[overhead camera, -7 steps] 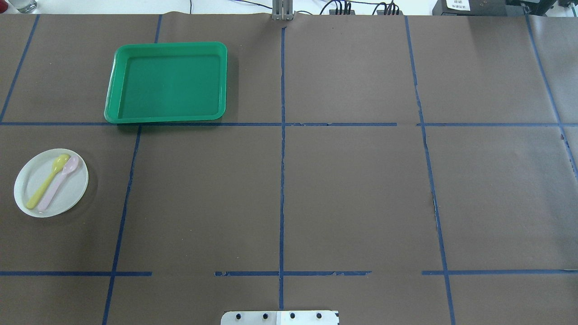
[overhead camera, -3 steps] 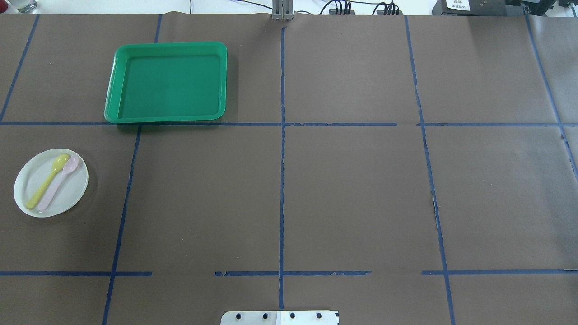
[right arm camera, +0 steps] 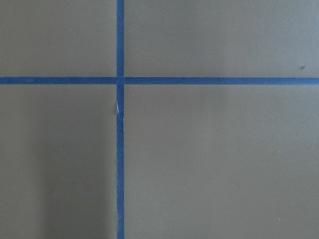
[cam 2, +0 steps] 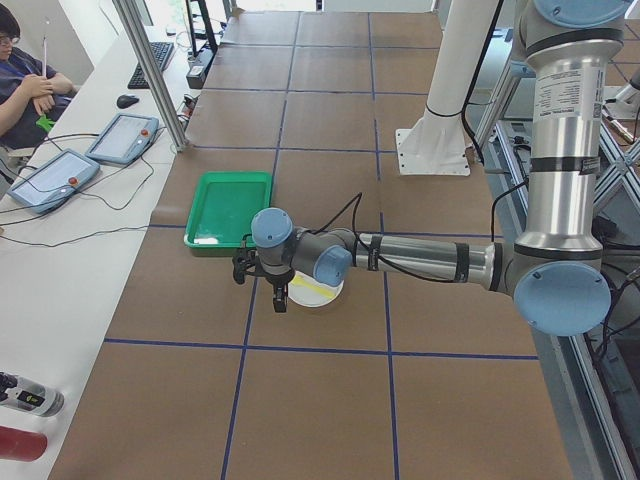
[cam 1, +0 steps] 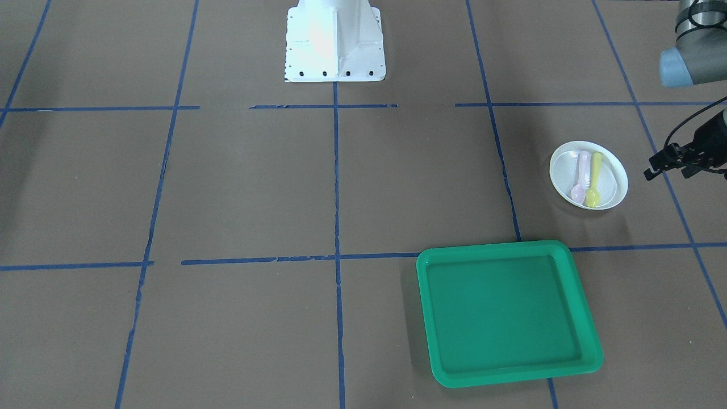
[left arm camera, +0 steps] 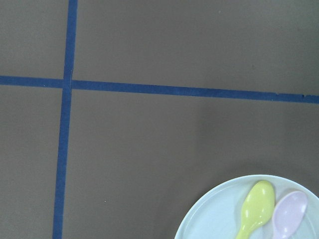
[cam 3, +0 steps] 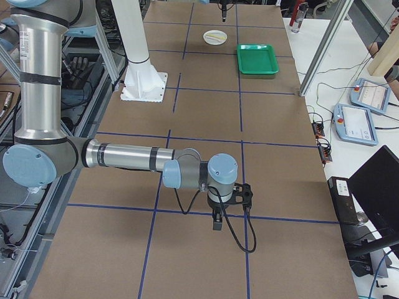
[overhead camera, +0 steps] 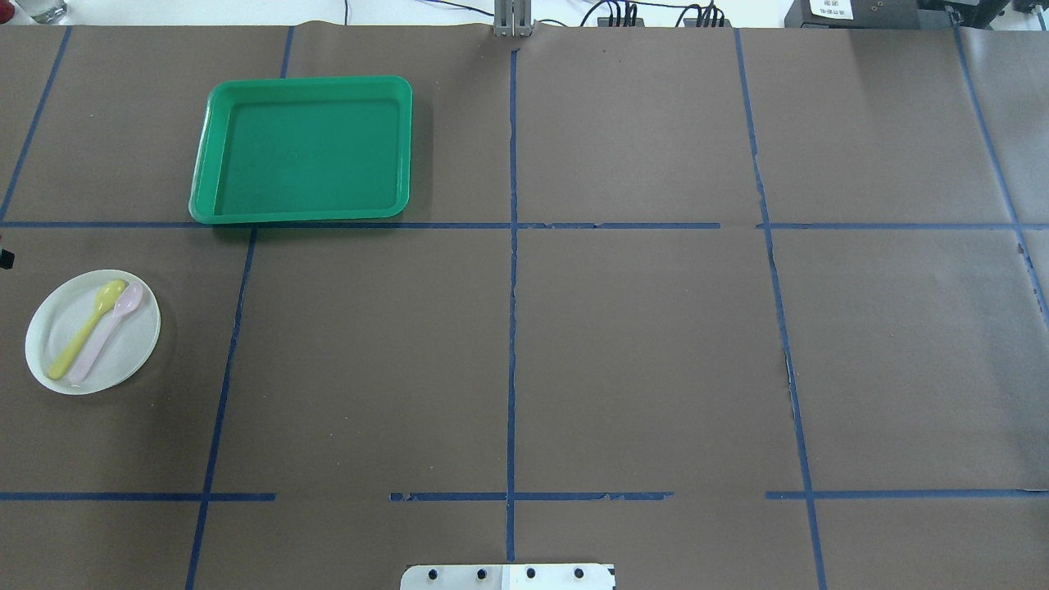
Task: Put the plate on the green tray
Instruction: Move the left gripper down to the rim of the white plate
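Observation:
The white plate [overhead camera: 131, 354] lies near the table's left edge, with a yellow spoon [overhead camera: 86, 330] and a pink spoon [overhead camera: 106, 332] on it. It also shows in the front view [cam 1: 562, 170] and at the bottom right of the left wrist view [left arm camera: 214, 224]. The green tray [overhead camera: 303, 150] sits empty, farther back and to the right of the plate. My left gripper [cam 1: 667, 165] hovers just outside the plate's left side; only a black tip [overhead camera: 5, 260] shows overhead. I cannot tell whether it is open. My right gripper [cam 3: 218, 221] hangs over bare table far to the right; I cannot tell its state.
The robot's white base [cam 1: 334, 40] stands at the near middle edge. Blue tape lines [overhead camera: 512, 328] cross the brown table cover. A glass [overhead camera: 37, 10] and cables lie beyond the far edge. Tablets [cam 2: 120, 138] and a seated person are on the side desk.
A black tip of my left gripper has come into the overhead view at the left edge, just behind the plate. The plate, the spoons and the tray have not moved.

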{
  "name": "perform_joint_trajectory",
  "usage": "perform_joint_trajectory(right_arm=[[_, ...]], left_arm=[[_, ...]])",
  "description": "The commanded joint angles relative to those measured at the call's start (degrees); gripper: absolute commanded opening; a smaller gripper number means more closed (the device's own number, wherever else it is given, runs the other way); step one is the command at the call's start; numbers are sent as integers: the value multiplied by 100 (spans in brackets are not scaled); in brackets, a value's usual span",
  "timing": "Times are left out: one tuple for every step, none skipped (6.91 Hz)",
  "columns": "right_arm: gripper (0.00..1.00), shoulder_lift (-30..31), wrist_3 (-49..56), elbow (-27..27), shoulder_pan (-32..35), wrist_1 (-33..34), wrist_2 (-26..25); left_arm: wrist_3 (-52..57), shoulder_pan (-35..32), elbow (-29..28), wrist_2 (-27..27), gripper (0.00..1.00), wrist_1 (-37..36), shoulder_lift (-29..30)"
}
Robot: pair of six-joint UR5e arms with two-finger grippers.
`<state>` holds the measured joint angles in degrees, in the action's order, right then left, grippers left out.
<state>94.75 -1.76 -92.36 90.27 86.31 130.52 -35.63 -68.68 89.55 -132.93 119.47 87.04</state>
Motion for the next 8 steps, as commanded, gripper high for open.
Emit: perform_joint_trajectory(right_arm=[[100,0,0,8,0,0,0],[100,0,0,-1,0,0,0],[100,0,0,-1,0,0,0],[100,0,0,7,0,0,0],[100,-9,0,-1,0,0,0],[100,0,0,-1,0,0,0],[100,0,0,-1,0,0,0],[100,0,0,-1,0,0,0]], left_arm=[[-389,319,-595,214,100,960,-11],[-531,485,-692,215,100,1103,-11],[-541,617,-693,215,100,1105,-11],[-515,714,-685,215,100,1105,-11],[-515,794,-676,215,100,1105,-3],[-506,803,-676,206,100,1105,-3],[-497,829,-676,215,88,1105,-3],[-497,830,-676,215,68,1105,-3]])
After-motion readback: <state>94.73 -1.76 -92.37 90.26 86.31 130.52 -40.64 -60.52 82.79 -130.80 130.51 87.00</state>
